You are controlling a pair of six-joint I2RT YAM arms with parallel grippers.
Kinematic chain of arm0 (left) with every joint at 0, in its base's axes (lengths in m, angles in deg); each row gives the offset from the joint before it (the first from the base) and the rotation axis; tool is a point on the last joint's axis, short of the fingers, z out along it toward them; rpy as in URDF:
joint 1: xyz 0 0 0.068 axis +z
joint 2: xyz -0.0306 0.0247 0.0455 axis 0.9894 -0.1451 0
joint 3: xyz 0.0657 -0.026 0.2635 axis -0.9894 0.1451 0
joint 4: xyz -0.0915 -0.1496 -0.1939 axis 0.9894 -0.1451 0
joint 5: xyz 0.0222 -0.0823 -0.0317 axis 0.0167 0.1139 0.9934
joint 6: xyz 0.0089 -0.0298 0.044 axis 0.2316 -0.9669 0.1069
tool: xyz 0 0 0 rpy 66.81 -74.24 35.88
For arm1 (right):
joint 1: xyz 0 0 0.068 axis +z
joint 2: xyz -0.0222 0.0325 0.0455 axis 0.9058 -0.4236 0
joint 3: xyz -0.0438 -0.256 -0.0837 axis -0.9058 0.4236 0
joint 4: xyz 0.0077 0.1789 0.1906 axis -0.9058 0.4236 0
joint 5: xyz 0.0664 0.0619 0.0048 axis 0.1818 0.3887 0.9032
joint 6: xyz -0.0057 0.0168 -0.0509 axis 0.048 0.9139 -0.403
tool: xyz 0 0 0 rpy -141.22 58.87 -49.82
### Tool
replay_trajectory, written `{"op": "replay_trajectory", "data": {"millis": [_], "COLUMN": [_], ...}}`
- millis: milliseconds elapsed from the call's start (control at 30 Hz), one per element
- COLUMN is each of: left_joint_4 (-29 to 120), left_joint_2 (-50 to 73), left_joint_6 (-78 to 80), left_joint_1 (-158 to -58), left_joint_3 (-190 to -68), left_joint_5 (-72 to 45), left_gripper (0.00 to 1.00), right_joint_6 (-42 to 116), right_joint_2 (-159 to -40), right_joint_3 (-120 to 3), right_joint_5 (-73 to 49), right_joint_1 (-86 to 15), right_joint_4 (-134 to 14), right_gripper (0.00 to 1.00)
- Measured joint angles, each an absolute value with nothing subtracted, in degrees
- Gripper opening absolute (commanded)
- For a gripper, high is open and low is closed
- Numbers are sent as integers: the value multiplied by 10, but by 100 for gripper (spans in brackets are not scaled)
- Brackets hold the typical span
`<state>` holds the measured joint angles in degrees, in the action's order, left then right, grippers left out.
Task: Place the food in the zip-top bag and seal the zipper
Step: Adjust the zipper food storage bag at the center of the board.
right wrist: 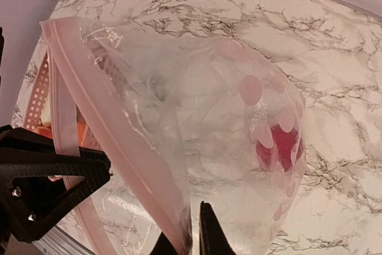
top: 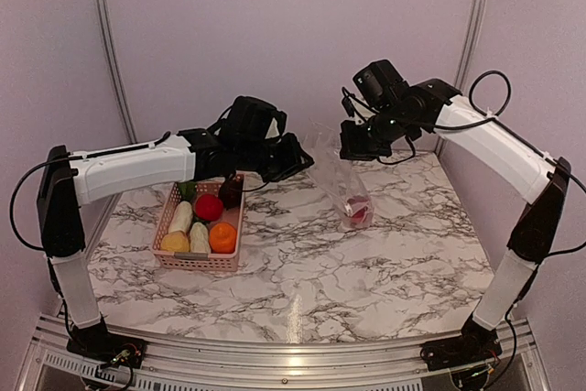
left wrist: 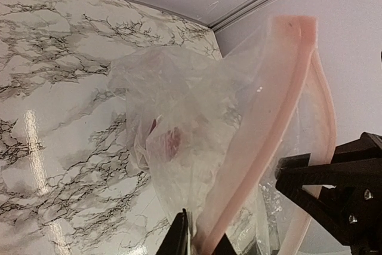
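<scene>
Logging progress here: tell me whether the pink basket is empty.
No: the top view shows the pink basket holding an orange, a red piece and white radishes.

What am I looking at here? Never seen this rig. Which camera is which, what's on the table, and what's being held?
These are two robot arms bolted at the near edge of a marble table, each ending in a two-finger gripper. The wide picture comes from a fixed camera above and behind them. The other two come from a camera on each wrist, looking past that arm's own fingers.

On the table sits a pink basket of toy food: a round red fruit, an orange, a yellow fruit, white radishes and a dark brown piece.

Between the arms hangs a clear zip-top bag with one red piece inside. The left gripper and right gripper each pinch its pink zipper strip.
</scene>
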<state>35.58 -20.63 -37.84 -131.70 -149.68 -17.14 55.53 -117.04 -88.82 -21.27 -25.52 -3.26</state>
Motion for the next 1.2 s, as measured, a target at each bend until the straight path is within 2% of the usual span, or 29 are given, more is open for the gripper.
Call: {"op": "replay_trajectory", "data": {"millis": [33,67,100,133,167,200,333,433,567,733,867,1000,1200], "left_joint_4": [356,356,355,355,355,354,355,389,435,403,374,334,332], "left_joint_2": [-206,-207,-207,-207,-208,-209,-219,-202,-161,-141,-79,-21,25], "left_joint_6": [-378,-378,-377,-375,-371,-365,-332,-318,-340,-295,-256,-250,-245], "left_joint_1": [-1317,-1318,-1318,-1318,-1318,-1318,-1319,-1318,-1301,-1281,-1281,-1281,-1238], "left_joint_3": [-1500,-1502,-1506,-1511,-1516,-1521,-1569,-1557,-1483,-1449,-1388,-1353,-1286], "left_joint_5": [-170,-170,-170,-170,-170,-168,-148,-135,-75,-64,-85,-172,-213], "left_gripper": [12,16,32,55,95,99,99,99,99,99,99,99,99], "right_joint_6": [554,555,556,555,554,552,526,509,484,459,455,454,450], "right_joint_2": [-1170,-1171,-1173,-1178,-1187,-1196,-1231,-1225,-1215,-1215,-1219,-1233,-1261], "right_joint_3": [-891,-893,-898,-912,-934,-959,-1082,-1112,-1089,-998,-951,-950,-982], "right_joint_5": [-221,-229,-240,-253,-268,-283,-355,-395,-431,-416,-380,-342,-315], "right_joint_1": [-255,-255,-255,-255,-255,-256,-276,-308,-329,-320,-293,-258,-252], "right_joint_4": [-28,-25,-17,-3,14,29,85,106,113,102,79,52,43], "right_gripper": [0,0,0,0,0,0,0,0,0,0,0,0,0]}}
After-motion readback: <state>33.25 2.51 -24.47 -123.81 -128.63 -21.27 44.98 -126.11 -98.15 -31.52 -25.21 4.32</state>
